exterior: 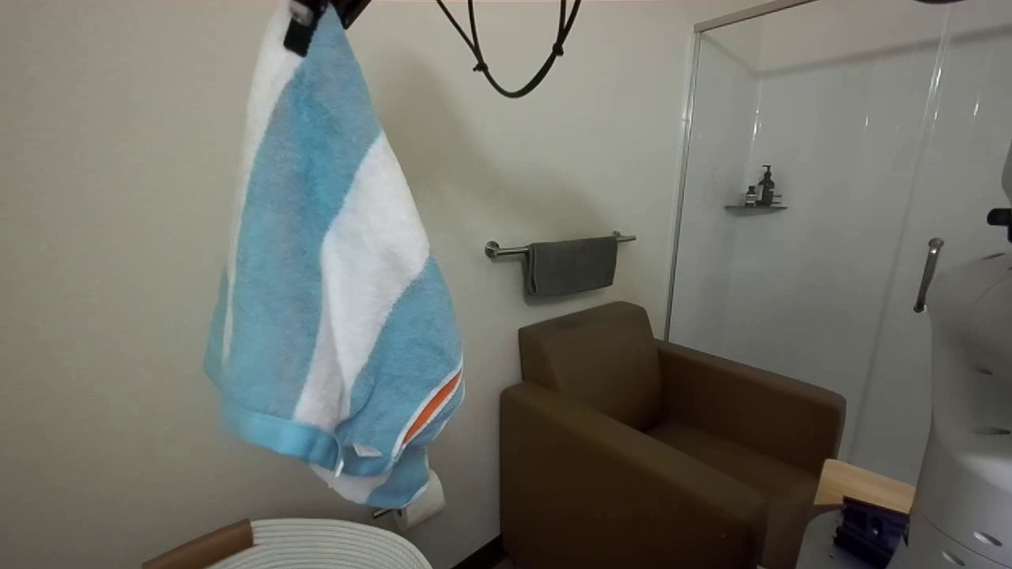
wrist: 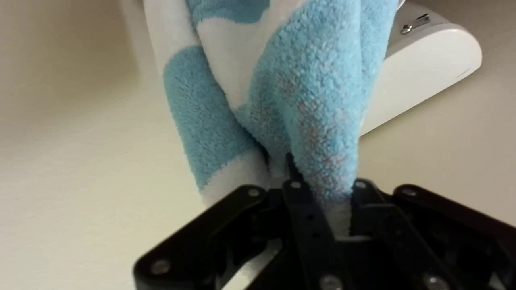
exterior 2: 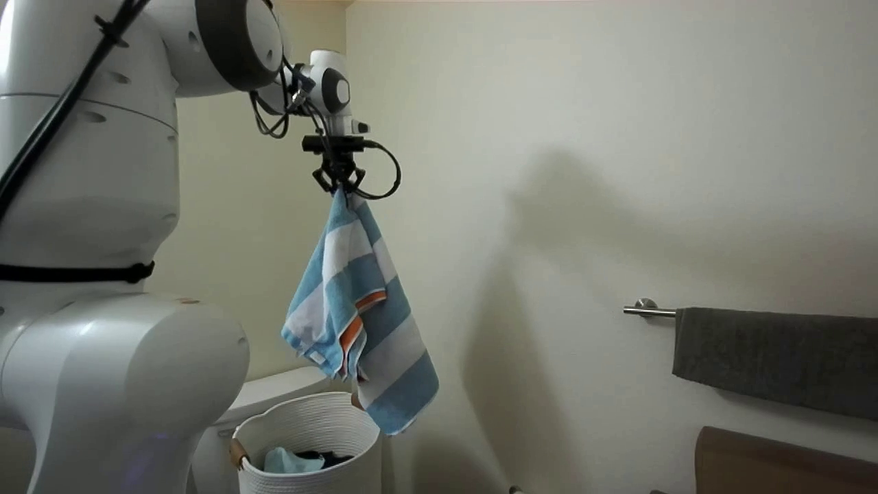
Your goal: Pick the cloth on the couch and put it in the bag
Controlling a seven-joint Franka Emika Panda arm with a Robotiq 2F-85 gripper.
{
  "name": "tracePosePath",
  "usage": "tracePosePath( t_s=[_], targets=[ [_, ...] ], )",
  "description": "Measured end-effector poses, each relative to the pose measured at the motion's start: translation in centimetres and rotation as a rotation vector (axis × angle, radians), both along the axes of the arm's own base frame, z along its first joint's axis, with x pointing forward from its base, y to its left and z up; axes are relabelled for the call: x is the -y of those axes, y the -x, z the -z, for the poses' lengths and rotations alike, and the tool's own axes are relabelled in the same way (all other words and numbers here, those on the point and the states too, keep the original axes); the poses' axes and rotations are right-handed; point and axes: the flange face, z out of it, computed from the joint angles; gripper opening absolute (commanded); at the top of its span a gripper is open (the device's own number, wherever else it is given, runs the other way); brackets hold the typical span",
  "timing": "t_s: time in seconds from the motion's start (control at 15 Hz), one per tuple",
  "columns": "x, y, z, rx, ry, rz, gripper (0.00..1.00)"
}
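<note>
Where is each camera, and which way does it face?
An exterior view: near the bag, facing the armchair; white arm links at right.
An exterior view: beside the arm (at left), facing the bag.
Wrist view: on the wrist, facing the cloth clamped between the jaws.
Both exterior views share cloth, bag, arm, grey towel.

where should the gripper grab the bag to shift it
Probably the rim, from above, jaws straddling it: the bag stands mouth up and its wall looks thin. The gripper would need to let go of the cloth first.
</note>
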Motion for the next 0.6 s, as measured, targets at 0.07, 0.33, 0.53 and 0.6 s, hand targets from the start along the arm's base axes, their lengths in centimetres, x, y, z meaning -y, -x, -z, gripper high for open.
tracePosePath(
  t_s=[0.07, 0.33, 0.53, 0.6],
  targets=[
    [-1.7, 0.3, 0.9, -0.011, 0.01, -0.046, 0.09],
    [-8.6, 2.9, 3.0, -0.024, 0.035, -0.244, 0.09],
    [-12.8, 5.5, 2.3, 0.008, 0.038, -0.381, 0.09],
    [-13.8, 6.2, 2.0, 0.02, 0.038, -0.413, 0.09]
  ],
)
